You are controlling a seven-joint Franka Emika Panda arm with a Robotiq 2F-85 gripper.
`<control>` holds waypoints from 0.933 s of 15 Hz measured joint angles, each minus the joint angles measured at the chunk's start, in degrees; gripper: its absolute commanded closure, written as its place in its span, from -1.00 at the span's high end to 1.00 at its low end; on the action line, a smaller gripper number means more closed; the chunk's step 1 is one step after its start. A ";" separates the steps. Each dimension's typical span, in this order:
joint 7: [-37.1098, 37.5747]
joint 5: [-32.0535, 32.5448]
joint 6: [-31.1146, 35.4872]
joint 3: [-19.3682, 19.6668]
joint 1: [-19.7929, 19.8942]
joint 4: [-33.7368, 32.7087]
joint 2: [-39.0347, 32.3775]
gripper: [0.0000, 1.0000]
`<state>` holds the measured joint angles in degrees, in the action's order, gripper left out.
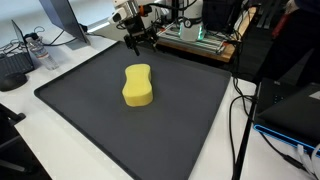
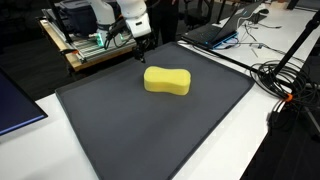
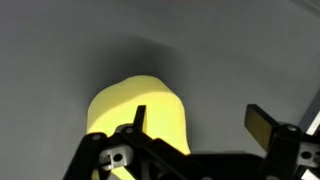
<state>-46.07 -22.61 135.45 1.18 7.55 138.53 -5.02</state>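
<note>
A white table [image 1: 50,150] carries a large dark grey mat [image 1: 180,120] that covers most of its top in both exterior views. A yellow sponge [image 1: 138,85] lies flat on the mat, well apart from its edges. Black cables [image 1: 238,130] trail over the bare table beside the mat's right edge in an exterior view

No legible text, label, brand, number or sign appears in any of the three views. The yellow peanut-shaped foam sponge [image 1: 138,86], the dark grey rectangular mat [image 1: 90,110] and the white bench [image 1: 60,150] present plain, unmarked surfaces. Any markings on the electronics on the wooden board [image 1: 195,38] are too small and blurred to read.
</note>
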 measured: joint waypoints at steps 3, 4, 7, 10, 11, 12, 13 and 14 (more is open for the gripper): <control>-0.10 -0.84 -3.00 1.83 1.30 -2.14 -1.07 1.00; 0.21 -0.90 -3.60 2.41 1.69 -2.96 -1.65 1.00; 1.65 -0.90 -5.17 3.60 2.84 -6.21 -4.11 1.00; 4.06 -0.89 -6.35 3.81 3.41 -10.53 -7.10 1.00; 5.08 -0.89 -6.58 3.81 3.43 -12.32 -8.27 1.00; 5.95 -0.88 -6.97 3.80 3.44 -14.25 -9.50 1.00; 6.45 -0.88 -7.43 3.79 3.52 -16.29 -10.84 1.00; 6.83 -0.88 -8.03 3.79 3.69 -18.49 -12.22 1.00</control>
<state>-39.24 -23.49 127.42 4.97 11.24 120.04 -17.24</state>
